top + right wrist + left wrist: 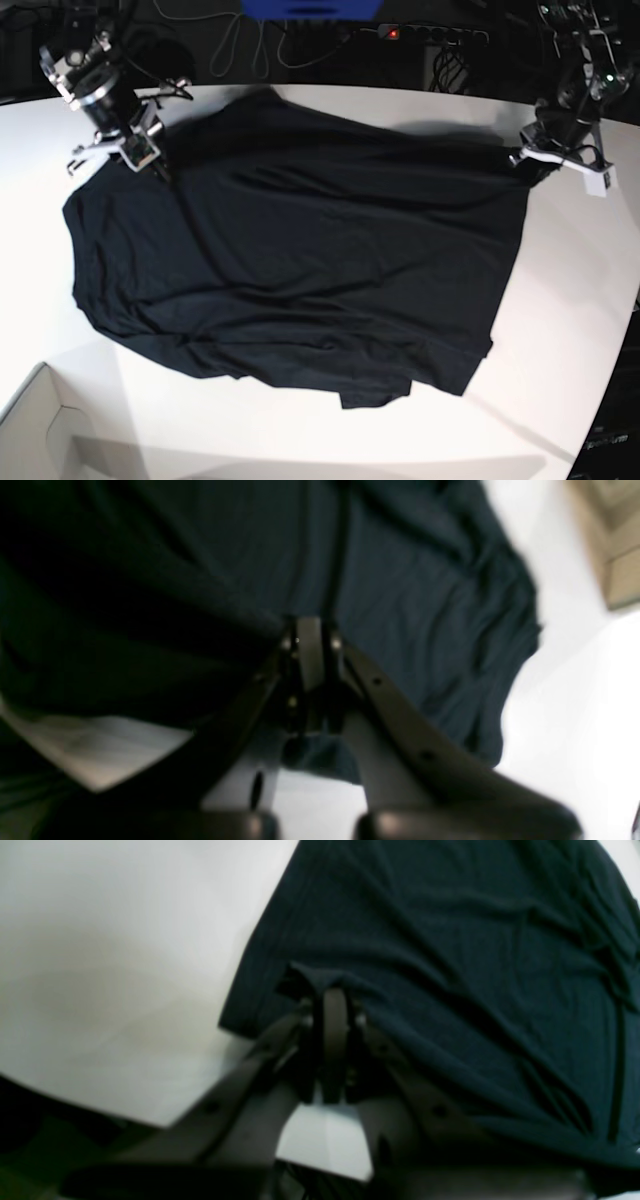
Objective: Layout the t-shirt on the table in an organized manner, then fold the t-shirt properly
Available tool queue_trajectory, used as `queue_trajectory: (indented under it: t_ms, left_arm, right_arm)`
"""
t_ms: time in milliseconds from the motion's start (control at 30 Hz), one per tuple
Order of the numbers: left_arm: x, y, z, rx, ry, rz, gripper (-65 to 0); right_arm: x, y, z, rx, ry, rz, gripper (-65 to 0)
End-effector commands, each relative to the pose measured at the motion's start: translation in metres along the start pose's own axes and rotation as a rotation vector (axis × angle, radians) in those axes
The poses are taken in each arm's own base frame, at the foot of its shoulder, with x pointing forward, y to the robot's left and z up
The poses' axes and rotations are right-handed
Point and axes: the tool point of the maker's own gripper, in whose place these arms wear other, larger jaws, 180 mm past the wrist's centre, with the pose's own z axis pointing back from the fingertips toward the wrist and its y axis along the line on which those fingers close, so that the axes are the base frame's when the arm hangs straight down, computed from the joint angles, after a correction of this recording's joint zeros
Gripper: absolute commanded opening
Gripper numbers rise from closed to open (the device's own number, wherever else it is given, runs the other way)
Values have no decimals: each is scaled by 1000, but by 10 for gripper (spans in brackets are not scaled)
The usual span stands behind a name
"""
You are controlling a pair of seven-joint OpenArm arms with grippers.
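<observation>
The black t-shirt [300, 260] lies spread and wrinkled over the white table [560, 330], its hem end lumpy toward the front. My left gripper [527, 165] sits at the shirt's far right corner, shut on a pinch of its edge, seen up close in the left wrist view as the left gripper [332, 990] biting a raised fold of the t-shirt [475, 965]. My right gripper [160, 170] is at the far left corner, and the right wrist view shows the right gripper [310, 630] shut on the t-shirt [410, 605] fabric.
A pale cardboard box corner [40, 430] sits at the front left, and the same box [620, 555] shows in the right wrist view. A power strip and cables [430, 35] lie behind the table's far edge. The table curves away at the right [610, 380].
</observation>
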Motion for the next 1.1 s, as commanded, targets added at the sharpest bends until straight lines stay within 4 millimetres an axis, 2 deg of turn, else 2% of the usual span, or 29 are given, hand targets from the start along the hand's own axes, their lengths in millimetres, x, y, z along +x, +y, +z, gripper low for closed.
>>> queue_trajectory:
  t_ms: [0,267,333,533,833,1067]
  left_arm:
    - [14,-4,3,-11,-41,-12,-650]
    - [18,-5,0,-9,-50,-14,-650]
    - [18,-4,0,-8,-49,-14,-650]
    - [16,-3,-1,-6,-43,-10,-650]
    - [-6,16,-11,29,22,42,-650]
    - [3,11,-15,16,1,45,-650]
  right_arm:
    - [11,-5,2,-15,-43,4,-650]
    - [34,-25,-14,-55,-107,19,-650]
    - [41,-24,-23,-43,-129,18,-650]
    - [40,-24,-46,-21,-135,-9,-650]
    - [42,-18,-67,18,-143,-28,-650]
    - [49,-30,-84,9,-159,-38,-650]
